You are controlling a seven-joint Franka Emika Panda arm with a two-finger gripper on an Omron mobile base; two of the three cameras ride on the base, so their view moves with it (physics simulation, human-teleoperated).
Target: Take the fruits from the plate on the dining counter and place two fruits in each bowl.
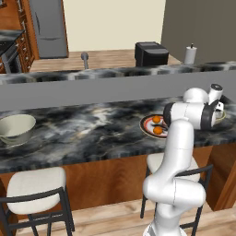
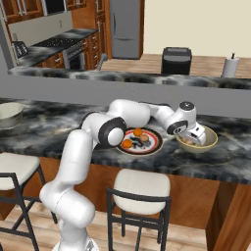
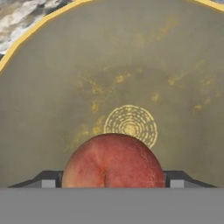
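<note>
No readable text or brand marks anywhere. Hand view: fingers (image 3: 113,183) at the bottom edge pinch a red-orange fruit (image 3: 113,162), one tip on each side, over the near bowl (image 3: 52,87) interior; ring pattern at bowl centre. Right base view: gripper (image 2: 192,138) sits in that bowl (image 2: 208,142) at frame right, plate (image 2: 153,145) beside it holding two orange fruits (image 2: 127,143). Left base view: arm hides that bowl; second bowl (image 1: 14,131) far left on the bench (image 1: 83,133).
</note>
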